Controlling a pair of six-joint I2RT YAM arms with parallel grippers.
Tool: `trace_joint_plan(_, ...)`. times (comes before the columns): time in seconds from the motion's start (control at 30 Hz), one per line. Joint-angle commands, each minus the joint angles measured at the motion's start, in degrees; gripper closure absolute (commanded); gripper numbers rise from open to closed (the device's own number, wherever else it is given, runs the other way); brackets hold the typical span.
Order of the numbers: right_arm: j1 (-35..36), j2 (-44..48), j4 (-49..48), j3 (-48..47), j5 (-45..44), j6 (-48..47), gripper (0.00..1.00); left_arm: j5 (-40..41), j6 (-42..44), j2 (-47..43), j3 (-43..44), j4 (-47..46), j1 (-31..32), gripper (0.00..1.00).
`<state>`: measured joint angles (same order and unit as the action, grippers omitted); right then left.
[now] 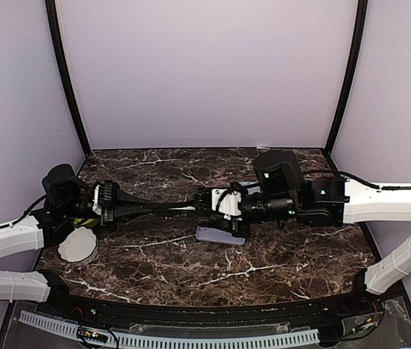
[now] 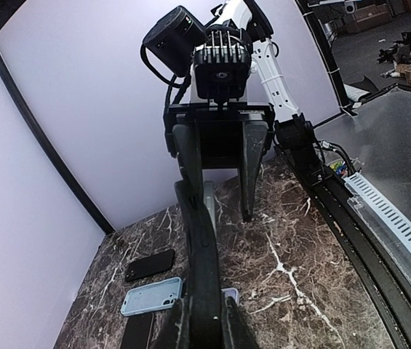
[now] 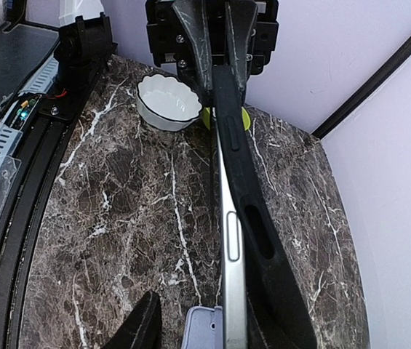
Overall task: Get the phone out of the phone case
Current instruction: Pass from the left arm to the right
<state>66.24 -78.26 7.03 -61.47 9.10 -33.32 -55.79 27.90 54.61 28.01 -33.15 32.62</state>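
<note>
You are handling a likely stiff, slick phone (image 3: 232, 240) in a pliable phone case (image 3: 263, 240), suspended mid-frame above the tabletop (image 3: 118, 203); left tool (image 3: 218, 69) is pinching the case end, right tool (image 2: 218, 203) is spread astride, best closing on the phone's flat faces.

Top cam overhead rear, wrist cams close, opposed, sharing table (image 1: 190, 269)

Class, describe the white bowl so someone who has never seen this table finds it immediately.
Start with the dark marble table. Look along its left edge, toward the near side. The bowl there is the only round white dish, with a scalloped rim.
</note>
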Motion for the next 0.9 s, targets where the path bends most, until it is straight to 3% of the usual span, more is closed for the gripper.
trace_joint_plan(0.0, 1.2, -2.1, -1.4, -3.1, -3.2, 0.4, 0.65, -3.1, 1.5, -2.1, 0.7, -3.5, 1.0, 1.00)
trace_joint_plan(0.33, 3.0, -4.6, 1.2, -5.7, -6.4, -1.4, 0.75, -2.4, 4.5, -1.9, 1.4, 0.6, 1.5, 1.00)
trace_joint_plan(0.87, 4.5, -6.9, 2.5, -6.3, -8.1, -3.3, 0.76, -1.8, 6.6, -2.1, 2.0, 3.2, 1.7, 1.00)
